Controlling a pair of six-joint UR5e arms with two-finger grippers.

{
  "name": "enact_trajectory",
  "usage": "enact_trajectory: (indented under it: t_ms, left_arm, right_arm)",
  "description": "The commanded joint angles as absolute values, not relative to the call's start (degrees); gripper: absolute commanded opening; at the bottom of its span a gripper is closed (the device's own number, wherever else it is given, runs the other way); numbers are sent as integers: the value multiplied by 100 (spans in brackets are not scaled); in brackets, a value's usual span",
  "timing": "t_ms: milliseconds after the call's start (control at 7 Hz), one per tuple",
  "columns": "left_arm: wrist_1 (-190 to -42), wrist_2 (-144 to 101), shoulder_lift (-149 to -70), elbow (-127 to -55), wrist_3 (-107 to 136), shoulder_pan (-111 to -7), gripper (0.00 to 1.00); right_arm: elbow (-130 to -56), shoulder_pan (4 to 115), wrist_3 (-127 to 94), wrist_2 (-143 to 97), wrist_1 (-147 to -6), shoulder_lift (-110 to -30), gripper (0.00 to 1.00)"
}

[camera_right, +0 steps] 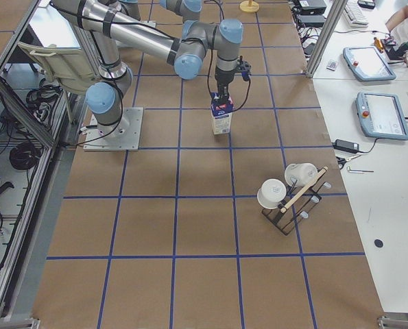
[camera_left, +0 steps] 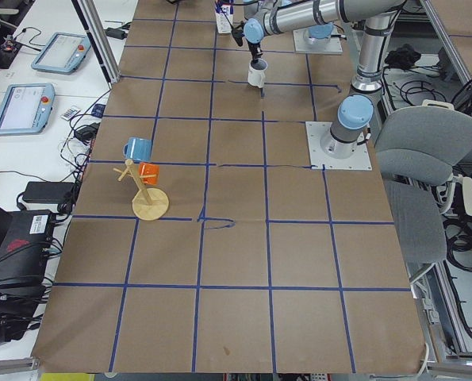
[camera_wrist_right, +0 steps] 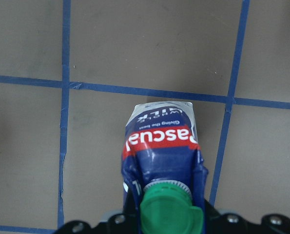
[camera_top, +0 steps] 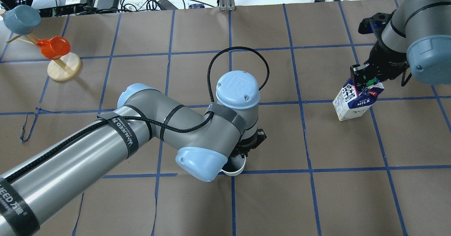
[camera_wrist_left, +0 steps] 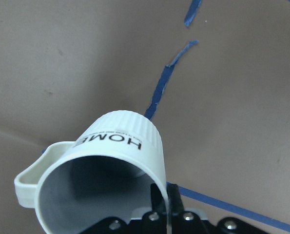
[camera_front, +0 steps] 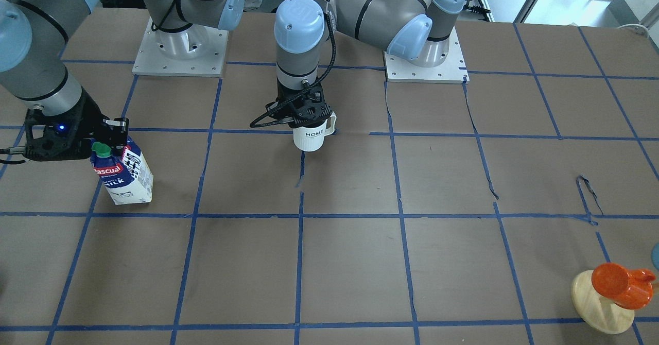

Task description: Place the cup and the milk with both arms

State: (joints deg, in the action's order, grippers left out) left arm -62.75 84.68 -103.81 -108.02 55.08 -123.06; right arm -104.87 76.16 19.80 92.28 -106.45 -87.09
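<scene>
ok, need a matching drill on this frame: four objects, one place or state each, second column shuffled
Things:
1. white ribbed ceramic mug marked HOME
2. dark blue and white gable-top milk carton with green cap
3. orange cup
4. blue-grey cup

Places or states:
A. on the upper peg of the wooden stand
B. rim pinched by the left gripper
C. on the lower peg of the wooden stand
D. top gripped by the right gripper

Pairs: 1-B, 2-D, 3-C, 4-A
</scene>
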Motion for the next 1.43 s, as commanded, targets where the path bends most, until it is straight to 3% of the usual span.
enact_trajectory:
  t_ms: [0, 143, 429, 714, 1286]
  left_arm:
    - [-6275, 8490, -10441, -10793, 5520, -12428, 20]
    - [-6284, 8560, -10441, -10810, 5467, -12428, 99]
    - [-6345, 8578, -10302, -10593, 5353, -12227, 100]
    - [-7071, 8578, -10065, -9865, 5205, -11439, 100]
    - [-8908, 8762, -9064, -9177, 2548, -9707, 100]
  right_arm:
    - [-10459, 7646, 1777, 9167, -10652, -8719, 43]
    - [-10468, 7690, 1584, 9150, -10644, -8719, 43]
    - [-10459, 8040, 936, 9009, -10644, -8728, 43]
    - [-10302, 8506, 232, 9018, -10155, -8859, 43]
    - [-10406, 9463, -852, 8675, -10099, -8973, 43]
